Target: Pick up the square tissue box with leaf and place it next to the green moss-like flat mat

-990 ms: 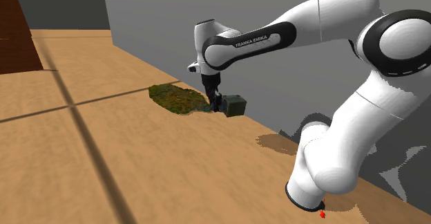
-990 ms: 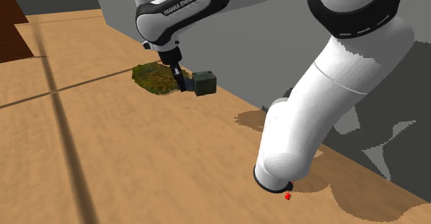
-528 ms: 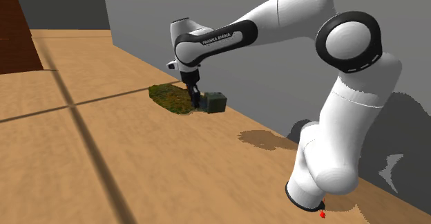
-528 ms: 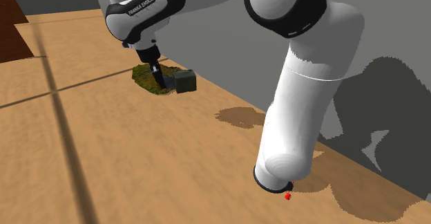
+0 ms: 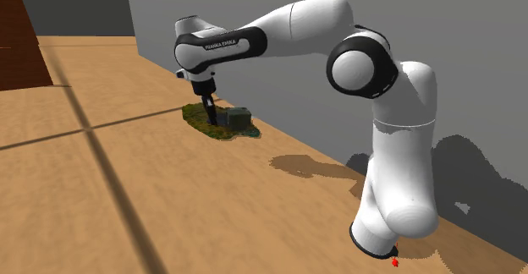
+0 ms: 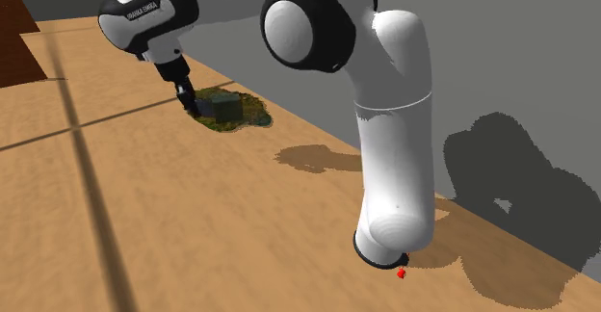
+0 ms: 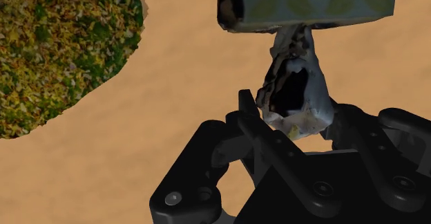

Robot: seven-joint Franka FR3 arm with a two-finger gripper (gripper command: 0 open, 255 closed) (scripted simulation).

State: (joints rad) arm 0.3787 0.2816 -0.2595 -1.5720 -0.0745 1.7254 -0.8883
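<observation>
Here is the tissue box [image 7: 307, 5]: a squarish dark green block, printed with pale leaf shapes, and a crumpled white-grey tuft of tissue sticks out of its top face. Beside it lies the mat [image 7: 62, 50], flat and round-edged, with a rough, mossy speckle of green, yellow and brown.

The counter [image 5: 169, 205] is smooth, light wood crossed by thin dark seams [image 5: 110, 188]. A plain grey wall [image 5: 474, 61] runs along its far side and carries the arm's shadow. A dark brown piece of furniture [image 5: 17, 35] stands at far left. The white arm [image 5: 296, 19] stretches out to the left, low over the mat's end.

In the wrist view the black fingers [image 7: 259, 136] are clamped on the tuft, so the box hangs straight off their tips over bare wood, apart from the mat's edge. In the shoulder view the box [image 5: 239, 119] sits just right of the fingers [image 5: 213, 122] and overlaps the right end of the mat [image 5: 201, 117]. In the second exterior view the box [image 6: 224, 108] is again right beside the fingers [image 6: 190, 106], overlapping the mat [image 6: 252, 116]. I cannot tell whether the box touches down.
</observation>
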